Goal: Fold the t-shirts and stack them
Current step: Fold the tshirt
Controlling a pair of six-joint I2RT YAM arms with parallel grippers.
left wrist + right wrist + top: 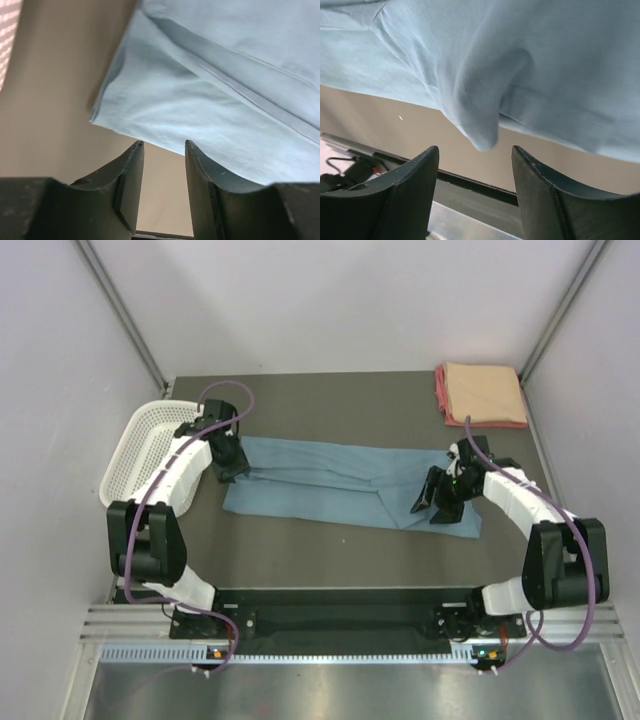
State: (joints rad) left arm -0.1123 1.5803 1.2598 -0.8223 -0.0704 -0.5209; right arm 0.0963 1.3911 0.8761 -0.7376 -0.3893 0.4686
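Left arm (172, 468) and right arm (517, 496): white shells, black joints. Purple cable (226, 388) loops along each. Matte black wedge fingers (128, 180). Black bases (192, 618) at the table's (330, 552) near edge.

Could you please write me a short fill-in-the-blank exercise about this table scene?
The peach t-shirt lies in the table's far ____ corner.
The white basket stands at the table's ____ edge.
The left gripper and right gripper, at the blue-grey t-shirt's ends, are both ____.
Missing words: right, left, open.
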